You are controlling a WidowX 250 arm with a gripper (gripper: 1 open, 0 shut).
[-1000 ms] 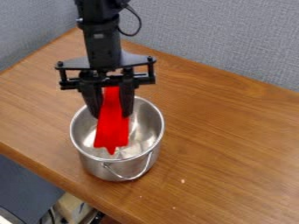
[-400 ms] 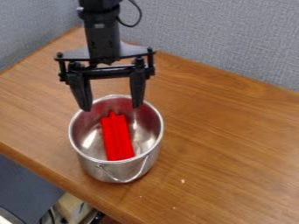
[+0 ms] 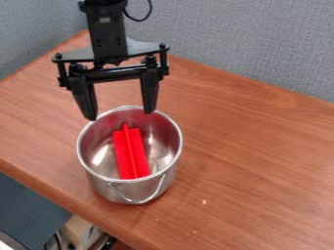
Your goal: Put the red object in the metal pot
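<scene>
The red object (image 3: pixel 128 152), a ridged bright red bar, lies inside the metal pot (image 3: pixel 163 176), leaning from the bottom toward the far wall. The shiny steel pot stands near the table's front edge. My gripper (image 3: pixel 116 104) hangs above the pot's far rim, open wide, with nothing between its black fingers (image 3: pixel 84 102). The fingers are clear of the bar and of the pot.
The pot rests on a brown wooden table (image 3: pixel 248 127) whose front edge runs diagonally at the lower left. A grey wall rises behind the table. My dark arm (image 3: pixel 104 34) comes down from the top of the view.
The gripper opened and let go of the red bar, which dropped into the pot. The gripper then rose and shifted slightly to the left.
</scene>
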